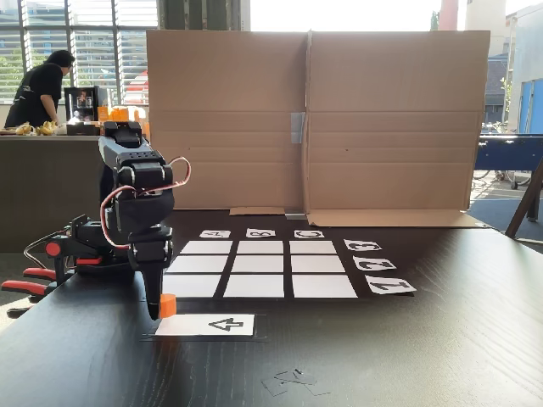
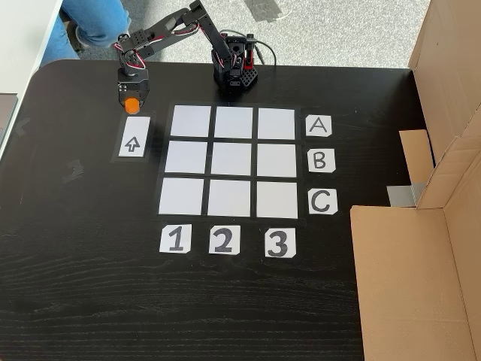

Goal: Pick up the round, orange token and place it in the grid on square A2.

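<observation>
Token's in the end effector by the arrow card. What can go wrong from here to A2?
1. The end effector seems to pinch the orange token at one side only, so it might slip out mid-carry.
2. A2 is ringed by identical white squares, so a small offset could land the token in a neighbouring one.
3. A low carry might snag the arrow card.

Office break area — coffee machine point(image 1: 83, 103), big windows point(image 1: 76, 42).
</observation>
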